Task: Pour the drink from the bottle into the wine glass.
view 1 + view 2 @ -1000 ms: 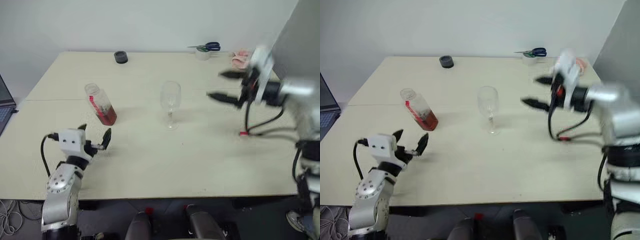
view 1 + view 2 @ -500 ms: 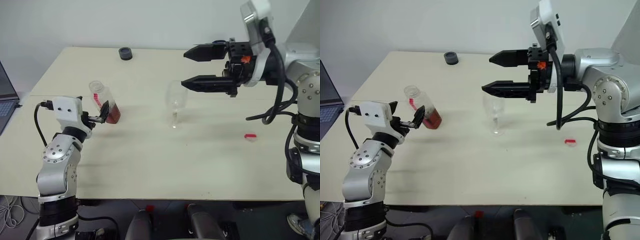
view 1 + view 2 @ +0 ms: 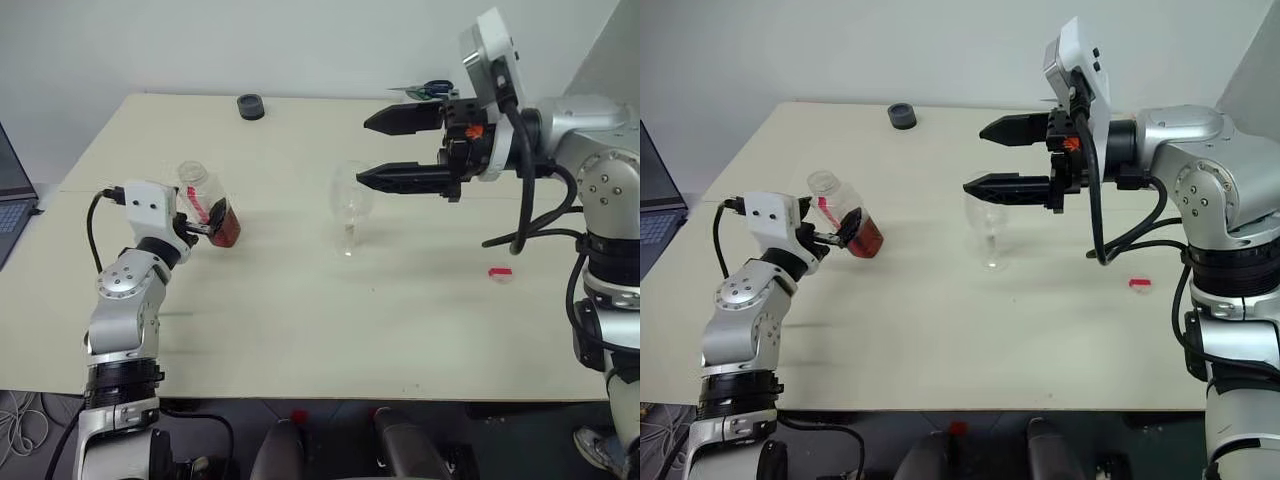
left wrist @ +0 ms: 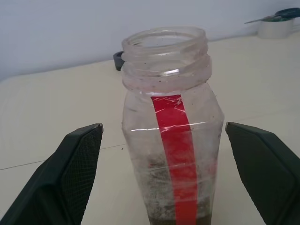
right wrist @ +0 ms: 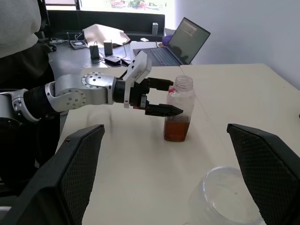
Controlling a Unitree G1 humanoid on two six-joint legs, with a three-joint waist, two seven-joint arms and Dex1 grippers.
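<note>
Bottle (image 4: pixel 172 140), uncapped, stands between the spread left gripper's (image 3: pixel 830 233) fingers; right gripper (image 3: pixel 375 150), also spread, hovers above wine glass (image 3: pixel 350 205).

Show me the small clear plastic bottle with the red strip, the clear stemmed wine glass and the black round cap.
Bottle (image 4: pixel 171 140): left wrist view, red strip.
Wine glass (image 3: pixel 987 215): right eye view, bowl.
Black cap (image 3: pixel 250 106): left eye view, top.

Two black fingers (image 5: pixel 65 173) of the right end effector (image 5: pixel 161 176) spread wide apart. Between them on the pale tabletop (image 5: pixel 234 93) — an uncapped bottle (image 5: pixel 178 109) standing upright, amber drink (image 5: pixel 176 131) low inside. Left end effector (image 5: pixel 165 98) straddling the bottle, fingers on either side. Wine glass (image 5: pixel 225 197) rim nearer the camera. Open laptop (image 5: pixel 180 42) on a desk beyond.
</note>
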